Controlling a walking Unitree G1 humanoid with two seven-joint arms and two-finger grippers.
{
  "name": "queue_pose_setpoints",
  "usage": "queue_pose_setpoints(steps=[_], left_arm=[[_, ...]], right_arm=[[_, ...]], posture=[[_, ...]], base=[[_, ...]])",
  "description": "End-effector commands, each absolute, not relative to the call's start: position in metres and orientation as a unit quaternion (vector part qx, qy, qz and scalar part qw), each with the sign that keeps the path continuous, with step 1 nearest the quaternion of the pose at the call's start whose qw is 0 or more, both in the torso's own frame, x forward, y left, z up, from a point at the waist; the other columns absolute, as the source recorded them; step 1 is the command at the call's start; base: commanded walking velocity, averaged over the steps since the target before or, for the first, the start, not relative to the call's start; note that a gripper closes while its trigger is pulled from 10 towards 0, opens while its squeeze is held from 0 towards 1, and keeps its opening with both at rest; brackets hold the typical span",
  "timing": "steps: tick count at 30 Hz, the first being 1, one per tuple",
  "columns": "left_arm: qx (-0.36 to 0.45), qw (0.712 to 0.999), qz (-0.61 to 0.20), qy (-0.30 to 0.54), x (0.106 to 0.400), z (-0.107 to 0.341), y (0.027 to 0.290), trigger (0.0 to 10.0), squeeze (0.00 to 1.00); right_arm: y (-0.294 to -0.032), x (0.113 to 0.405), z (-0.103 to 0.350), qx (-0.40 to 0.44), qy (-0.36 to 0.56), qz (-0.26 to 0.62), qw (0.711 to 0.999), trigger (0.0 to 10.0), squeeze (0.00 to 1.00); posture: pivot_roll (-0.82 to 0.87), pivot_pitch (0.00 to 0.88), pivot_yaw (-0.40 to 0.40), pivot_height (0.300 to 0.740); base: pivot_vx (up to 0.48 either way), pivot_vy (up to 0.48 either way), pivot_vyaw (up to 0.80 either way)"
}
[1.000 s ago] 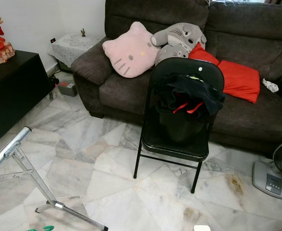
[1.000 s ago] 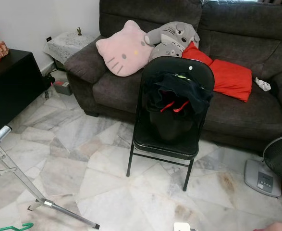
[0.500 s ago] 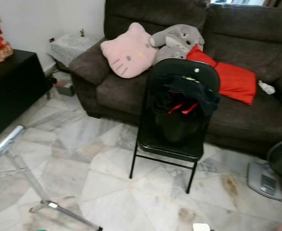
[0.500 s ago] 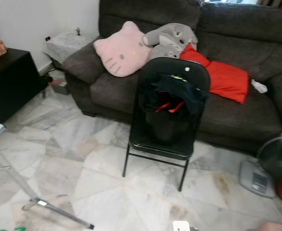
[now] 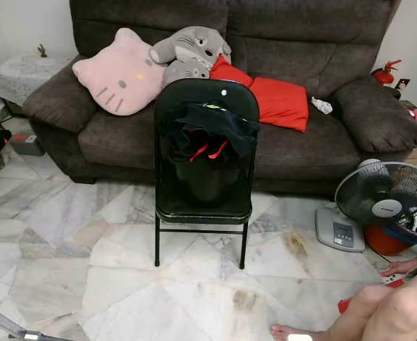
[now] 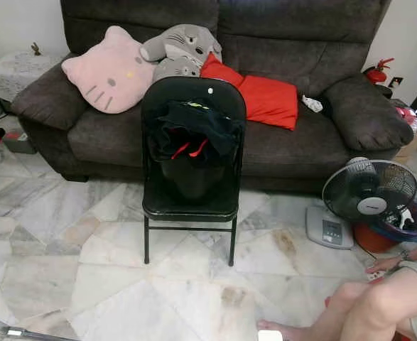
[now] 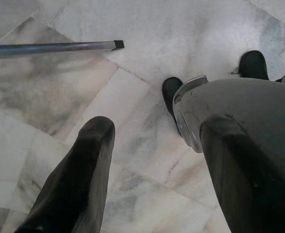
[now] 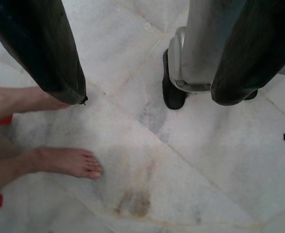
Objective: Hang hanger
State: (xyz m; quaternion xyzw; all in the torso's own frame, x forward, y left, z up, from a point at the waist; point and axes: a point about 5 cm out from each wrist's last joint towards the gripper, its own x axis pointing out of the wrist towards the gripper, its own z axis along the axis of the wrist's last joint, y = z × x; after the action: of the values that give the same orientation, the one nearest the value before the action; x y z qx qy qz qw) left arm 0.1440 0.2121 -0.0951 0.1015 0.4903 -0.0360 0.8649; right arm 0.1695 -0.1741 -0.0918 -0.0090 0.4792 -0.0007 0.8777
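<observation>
A black folding chair (image 5: 207, 207) stands on the marble floor in front of a dark sofa (image 5: 304, 145), with a heap of black and red clothes (image 5: 212, 130) draped over its back and seat. A silver leg of a drying rack (image 7: 50, 47) lies on the floor near my left side, and its end pokes in at the head view's bottom left corner (image 5: 6, 327). My left gripper (image 7: 157, 131) hangs open over bare floor tiles with nothing in it. My right gripper (image 8: 149, 97) also hangs open above the floor, holding nothing.
A person sits on the floor at the right, knees bent and a bare foot (image 8: 69, 162) close under my right gripper. A standing fan (image 5: 384, 202) and a grey scale (image 5: 339, 231) lie right of the chair. Pillows (image 5: 116, 71) cover the sofa.
The camera has swung to the right: the black cabinet and most of the rack have slid out at the left, while the fan and the seated person have come into view.
</observation>
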Motion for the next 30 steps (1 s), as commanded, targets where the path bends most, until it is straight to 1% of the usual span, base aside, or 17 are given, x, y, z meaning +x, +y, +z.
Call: queue_pose_setpoints(steps=[1, 17, 24, 26, 30], left_arm=[[0.087, 0.852, -0.058, 0.513, 0.1306, -0.1024, 0.1985, 10.0, 0.0], [0.089, 0.853, -0.063, 0.511, 0.1317, -0.1021, 0.1977, 10.0, 0.0], [0.09, 0.852, -0.062, 0.512, 0.1314, -0.1022, 0.1983, 10.0, 0.0], [0.09, 0.852, -0.062, 0.512, 0.1313, -0.1022, 0.1983, 10.0, 0.0], [0.091, 0.851, -0.065, 0.513, 0.1307, -0.1023, 0.1986, 10.0, 0.0]], right_arm=[[-0.1746, 0.1676, -0.0926, -0.007, 0.482, -0.004, 0.876, 10.0, 0.0], [-0.1753, 0.168, -0.0924, -0.009, 0.482, -0.007, 0.876, 10.0, 0.0], [-0.1746, 0.1679, -0.0925, -0.011, 0.483, -0.004, 0.876, 10.0, 0.0], [-0.1745, 0.1681, -0.0923, -0.011, 0.481, -0.004, 0.877, 10.0, 0.0], [-0.1744, 0.1675, -0.0926, -0.016, 0.481, -0.003, 0.876, 10.0, 0.0]], posture=[[0.0, 0.098, -0.045, 0.74], [-0.01, 0.091, -0.049, 0.74], [-0.01, 0.077, -0.045, 0.74], [-0.01, 0.077, -0.045, 0.74], [-0.01, 0.067, -0.041, 0.74]], base=[[0.0, 0.0, 0.0], [0.0, 0.0, 0.0], [0.0, 0.0, -0.66], [0.0, 0.0, -0.41], [0.0, 0.0, 0.0]])
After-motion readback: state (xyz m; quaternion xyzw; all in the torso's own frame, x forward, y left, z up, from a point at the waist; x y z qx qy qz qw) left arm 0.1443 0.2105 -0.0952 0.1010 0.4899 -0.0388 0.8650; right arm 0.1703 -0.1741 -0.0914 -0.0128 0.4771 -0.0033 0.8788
